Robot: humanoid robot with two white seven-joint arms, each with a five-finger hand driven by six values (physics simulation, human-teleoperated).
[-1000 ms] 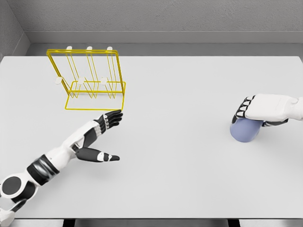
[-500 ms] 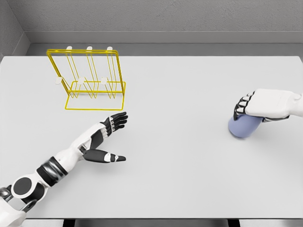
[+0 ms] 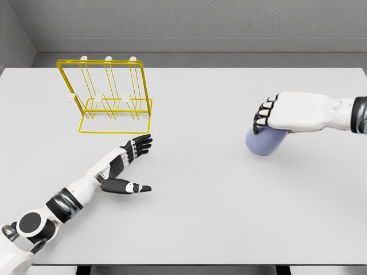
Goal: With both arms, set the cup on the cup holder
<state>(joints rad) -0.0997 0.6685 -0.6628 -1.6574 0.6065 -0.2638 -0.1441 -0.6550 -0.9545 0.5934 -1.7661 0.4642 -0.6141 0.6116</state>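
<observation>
- A grey table [image 3: 200, 217] stands before grey walls.
- The right hand [image 3: 284, 114] grips the cup [image 3: 264, 142] at the right.
- The left hand [image 3: 123, 166] waits with fingers spread, holding nothing.
- The cup holder [image 3: 106, 94], far left, carries no cup; handover and placing remain.

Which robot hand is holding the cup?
The right hand, curled over the blue-purple cup. The left hand is spread flat, holding nothing.

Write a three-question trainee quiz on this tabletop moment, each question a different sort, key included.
1. True or false: the cup already hangs on the cup holder.
2. Which hand grips the cup? A) left hand B) right hand C) neither
3. Fill in: the left hand is spread ____, holding nothing.

Key: 1 false, since the cup is far right of the holder; 2 B; 3 open.
</observation>
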